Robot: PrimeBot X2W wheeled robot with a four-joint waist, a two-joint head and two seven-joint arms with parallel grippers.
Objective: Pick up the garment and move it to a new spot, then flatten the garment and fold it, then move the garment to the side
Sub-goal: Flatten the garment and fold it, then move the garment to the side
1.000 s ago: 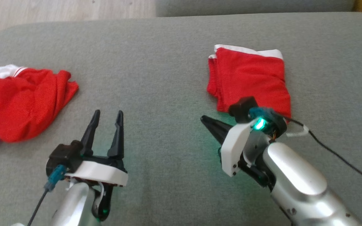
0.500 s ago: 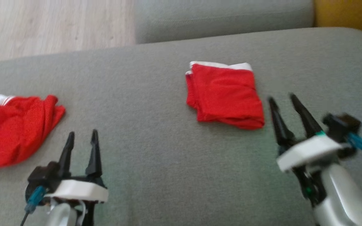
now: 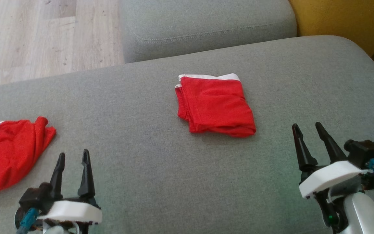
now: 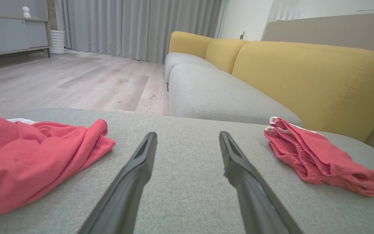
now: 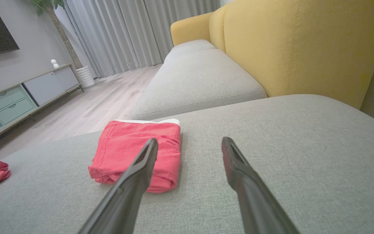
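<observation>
The folded red garment (image 3: 214,109) lay flat near the middle of the grey cushion (image 3: 148,169), white band toward the far side. The left gripper (image 3: 73,153) and right gripper (image 3: 306,125) each stood with jaws apart and empty, both clear of it. A crumpled red garment (image 3: 8,149) lay at the cushion's left, near the left gripper.

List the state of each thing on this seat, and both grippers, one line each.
Folded garment: folded into a neat square, lying flat on the grey seat, touched by nothing.
Crumpled garment: bunched and unfolded, lying at the seat's left edge.
Left gripper: open, empty, apart from both garments.
Right gripper: open, empty, to the right of the folded garment and clear of it.
</observation>
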